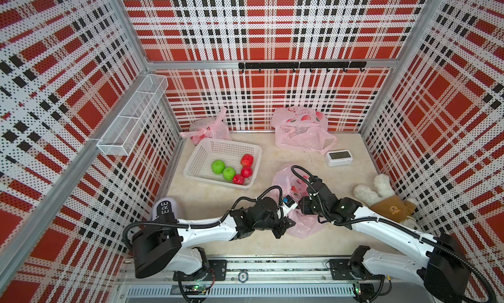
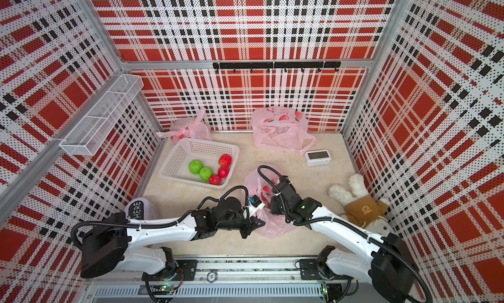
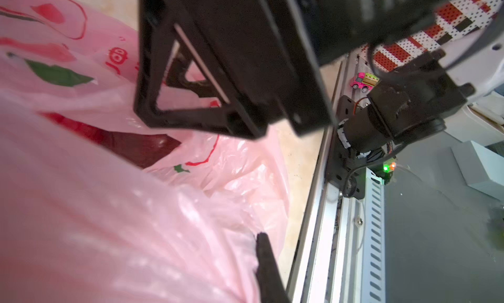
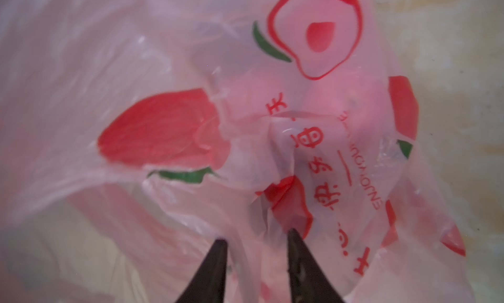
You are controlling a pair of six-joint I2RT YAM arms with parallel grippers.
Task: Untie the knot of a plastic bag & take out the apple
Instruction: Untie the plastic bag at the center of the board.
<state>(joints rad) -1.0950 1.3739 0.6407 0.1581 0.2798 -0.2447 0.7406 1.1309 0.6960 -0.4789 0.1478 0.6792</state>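
Off to my left the white basket (image 1: 228, 142) sat with green and red fruit in it, well apart from my work; I took it for the place the apple belonged afterwards. My left gripper (image 1: 289, 223) was clamped right down on the near edge of the pink bag (image 1: 282, 180), I judged to anchor it against a pull from the other side. The left wrist view showed only one finger (image 3: 266, 258), with film gathered against it. The bag lay mid-table between my two arms. My right gripper (image 4: 257, 236) hung over its top, tips partly apart, a fold of film running between them but not visibly pinched. Only that wrist view showed the gap; in both top views the arm hid it. The apple I took to be inside the bag: a reddish round shape (image 4: 261, 97) glowed behind the print, though I could not be sure, and the knot I could not make out
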